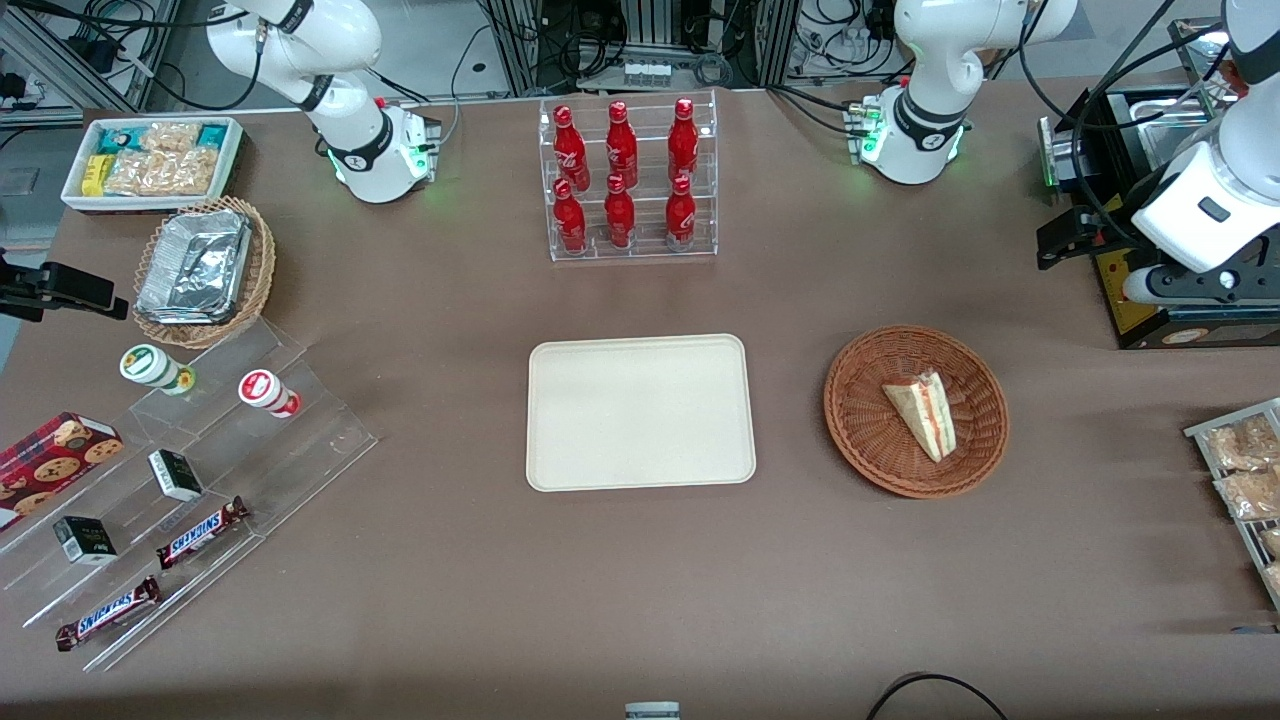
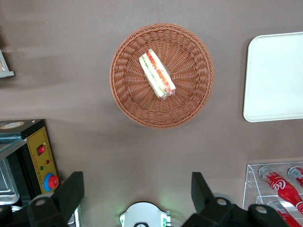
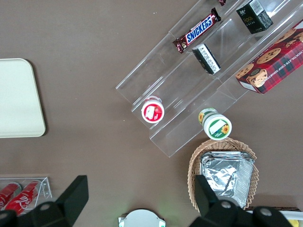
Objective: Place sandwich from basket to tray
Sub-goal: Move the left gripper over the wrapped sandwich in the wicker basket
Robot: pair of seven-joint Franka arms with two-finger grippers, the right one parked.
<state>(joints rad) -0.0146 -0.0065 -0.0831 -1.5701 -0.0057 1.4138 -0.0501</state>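
The sandwich [image 1: 925, 412] [image 2: 157, 74], a white wedge with red and green filling, lies in the round reddish-brown basket [image 1: 862, 432] [image 2: 127, 97]. The cream tray [image 1: 640, 412] [image 2: 277, 75] lies flat beside the basket, toward the parked arm's end, with nothing on it. My left gripper [image 1: 1200, 285] [image 2: 136, 189] hangs high above the table at the working arm's end, farther from the front camera than the basket and well apart from it. Its black fingers [image 2: 71, 191] stand wide open with only bare table between them.
A black and yellow machine [image 1: 1150, 300] [image 2: 40, 156] stands under the gripper. A clear rack of red bottles [image 1: 630, 180] stands farther back than the tray. Snack packets [image 1: 1245, 470] lie at the working arm's table edge. Acrylic steps with snacks [image 1: 200, 470] and a foil-filled tan basket [image 1: 200, 270] sit toward the parked arm's end.
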